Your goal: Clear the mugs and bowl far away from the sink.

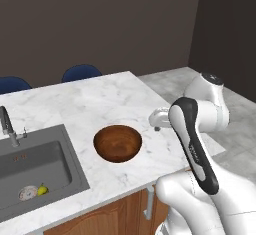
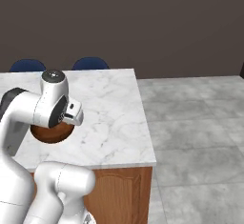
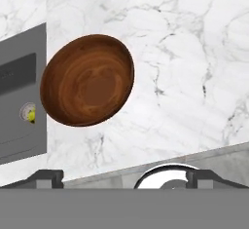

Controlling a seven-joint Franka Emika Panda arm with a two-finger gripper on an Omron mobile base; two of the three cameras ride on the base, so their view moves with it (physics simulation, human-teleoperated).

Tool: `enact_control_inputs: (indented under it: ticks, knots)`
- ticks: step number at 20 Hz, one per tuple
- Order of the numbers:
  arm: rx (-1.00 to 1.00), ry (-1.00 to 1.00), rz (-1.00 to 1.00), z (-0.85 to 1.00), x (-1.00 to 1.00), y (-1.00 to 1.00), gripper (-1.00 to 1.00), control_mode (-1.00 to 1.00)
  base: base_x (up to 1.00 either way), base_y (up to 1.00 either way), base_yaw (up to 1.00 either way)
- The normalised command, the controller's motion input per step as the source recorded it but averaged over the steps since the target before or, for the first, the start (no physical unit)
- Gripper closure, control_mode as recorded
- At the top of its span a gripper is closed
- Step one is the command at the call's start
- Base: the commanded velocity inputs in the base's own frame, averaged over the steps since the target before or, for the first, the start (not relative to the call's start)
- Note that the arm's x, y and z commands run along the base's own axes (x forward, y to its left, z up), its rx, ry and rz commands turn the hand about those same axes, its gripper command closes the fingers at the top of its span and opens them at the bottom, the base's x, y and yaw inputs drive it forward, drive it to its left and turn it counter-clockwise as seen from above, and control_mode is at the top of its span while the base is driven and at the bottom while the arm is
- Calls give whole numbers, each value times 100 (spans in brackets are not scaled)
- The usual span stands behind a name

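Hovered above the marble surface [image 1: 90, 104] near the wooden bowl [image 3: 87, 86] beside the sink [image 1: 30, 166], pincer [image 3: 124, 178] wide and empty; presumably approaching, descent over the rim needed next.

A dark brown wall [image 2: 119, 23] is seen behind a kitchen island topped with white, grey-veined marble [image 2: 109, 118]. The island's front is faced with warm wooden cabinet panels [image 2: 119, 194]. Two blue chair backs [image 2: 90, 64] are set just beyond its far edge. The floor [image 2: 195, 137] is laid with large grey stone tiles. Even, soft light is cast throughout.
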Motion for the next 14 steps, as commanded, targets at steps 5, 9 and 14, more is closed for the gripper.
enact_control_inputs:
  ticks: [5, 9, 14]
  knots:
    - [0, 0, 0, -31, 27, 7, -100, -100, 0, 0, 0]
    - [0, 1, 0, -29, 37, 4, -100, -100, 0, 0, 0]
    - [-5, 0, 0, -18, 26, 7, -100, -100, 0, 0, 0]
